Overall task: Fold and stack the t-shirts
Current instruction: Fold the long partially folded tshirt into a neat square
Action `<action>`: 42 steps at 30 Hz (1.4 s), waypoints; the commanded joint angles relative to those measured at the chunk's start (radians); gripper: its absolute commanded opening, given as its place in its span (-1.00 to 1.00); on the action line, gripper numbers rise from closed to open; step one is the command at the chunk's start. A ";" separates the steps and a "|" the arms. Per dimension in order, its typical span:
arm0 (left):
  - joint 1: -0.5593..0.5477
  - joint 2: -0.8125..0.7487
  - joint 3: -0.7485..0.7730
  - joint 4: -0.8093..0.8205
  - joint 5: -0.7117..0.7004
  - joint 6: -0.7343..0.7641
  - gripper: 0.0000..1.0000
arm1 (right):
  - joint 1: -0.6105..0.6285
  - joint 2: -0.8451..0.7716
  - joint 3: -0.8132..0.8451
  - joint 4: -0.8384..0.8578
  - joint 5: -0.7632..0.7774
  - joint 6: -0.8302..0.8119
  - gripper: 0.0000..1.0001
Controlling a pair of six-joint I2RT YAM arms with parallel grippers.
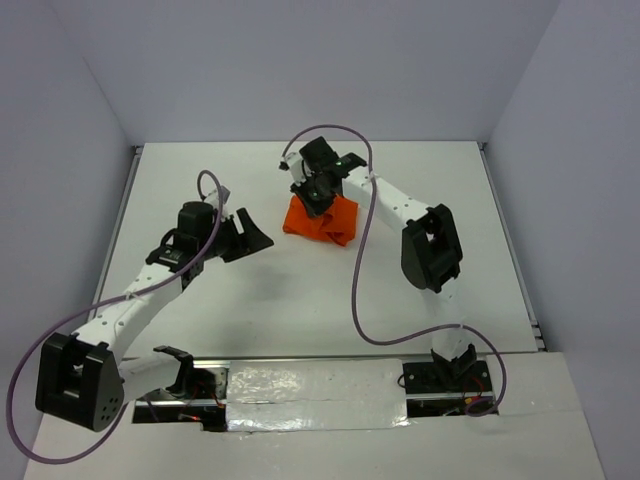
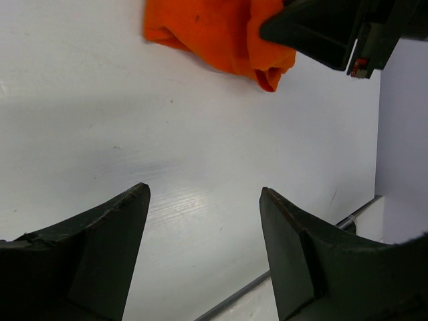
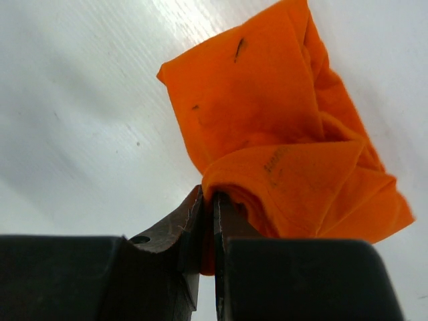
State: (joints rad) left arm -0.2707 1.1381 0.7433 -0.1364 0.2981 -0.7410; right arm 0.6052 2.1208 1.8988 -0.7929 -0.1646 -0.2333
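Observation:
The orange t-shirt (image 1: pixel 322 221) lies bunched in a crumpled heap at the middle back of the white table. My right gripper (image 1: pixel 314 196) is at its upper left edge and is shut on a fold of the t-shirt (image 3: pixel 287 134); the cloth is pinched between the jaws in the right wrist view (image 3: pixel 208 200). My left gripper (image 1: pixel 250 234) is open and empty, to the left of the shirt and apart from it. In the left wrist view the shirt (image 2: pixel 214 30) lies ahead of the open fingers (image 2: pixel 120 227), with the right gripper's dark body beside it.
The white table (image 1: pixel 300 300) has a raised rim at the left and right edges (image 1: pixel 520 260). Purple cables loop from both arms over the table (image 1: pixel 360 300). Grey walls enclose the back and sides.

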 commanded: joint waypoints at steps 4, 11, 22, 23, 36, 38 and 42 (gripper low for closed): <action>0.004 -0.054 -0.012 -0.009 -0.017 -0.014 0.59 | 0.013 0.082 0.164 -0.028 0.019 0.032 -0.63; 0.005 -0.077 -0.016 -0.032 -0.027 -0.015 0.59 | 0.028 0.146 0.184 -0.040 -0.016 0.034 -0.23; 0.004 -0.077 -0.012 -0.046 -0.031 -0.017 0.59 | 0.056 0.192 0.267 -0.038 -0.059 0.031 0.20; 0.004 -0.075 -0.009 -0.046 -0.033 -0.015 0.59 | 0.056 0.205 0.278 -0.042 -0.064 0.034 0.22; 0.004 -0.086 0.010 -0.060 -0.028 -0.017 0.59 | 0.054 0.176 0.269 0.061 -0.183 0.045 0.43; 0.004 -0.092 0.016 -0.048 -0.016 -0.015 0.59 | 0.036 0.117 0.250 0.102 -0.210 0.038 0.40; 0.004 -0.107 0.016 0.006 0.024 -0.026 0.55 | -0.024 -0.025 0.157 0.171 -0.300 0.000 0.25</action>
State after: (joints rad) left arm -0.2707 1.0615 0.7303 -0.1986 0.2790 -0.7433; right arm 0.6357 2.2688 2.0857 -0.7216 -0.3748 -0.2039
